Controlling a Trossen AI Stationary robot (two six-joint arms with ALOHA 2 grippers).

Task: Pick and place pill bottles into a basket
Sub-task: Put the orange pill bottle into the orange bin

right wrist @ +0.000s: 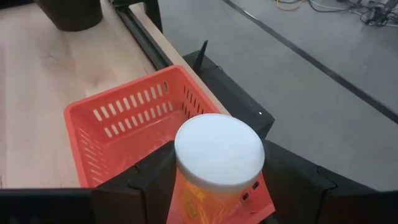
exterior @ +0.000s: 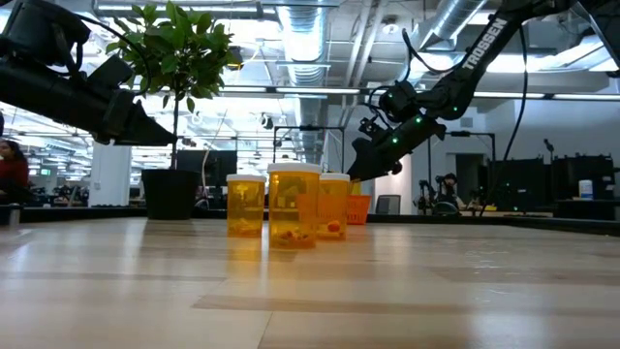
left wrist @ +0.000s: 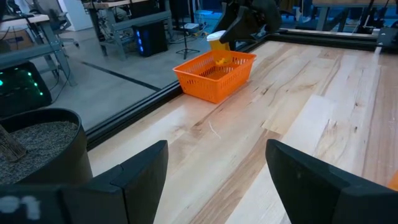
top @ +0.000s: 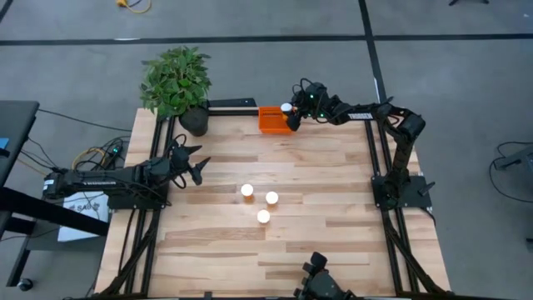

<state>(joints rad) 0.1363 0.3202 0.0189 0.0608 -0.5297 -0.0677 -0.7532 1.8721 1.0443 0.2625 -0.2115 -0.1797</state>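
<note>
My right gripper (top: 291,116) clamps a bottle (right wrist: 217,163) over the basket (top: 271,120); left gripper (top: 193,162) waits, fingers apart; three bottles (top: 261,203) mid-table.

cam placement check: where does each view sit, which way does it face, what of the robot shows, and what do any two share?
High: overhead, straight down; both arms, basket, three loose bottles.
Low: table height, facing the room; bottles in front, both arms above.
Left wrist: looks past the open left end effector toward the basket.
Right wrist: right end effector holding a held bottle above the basket.
Shared: both wrist views show the basket.
</note>
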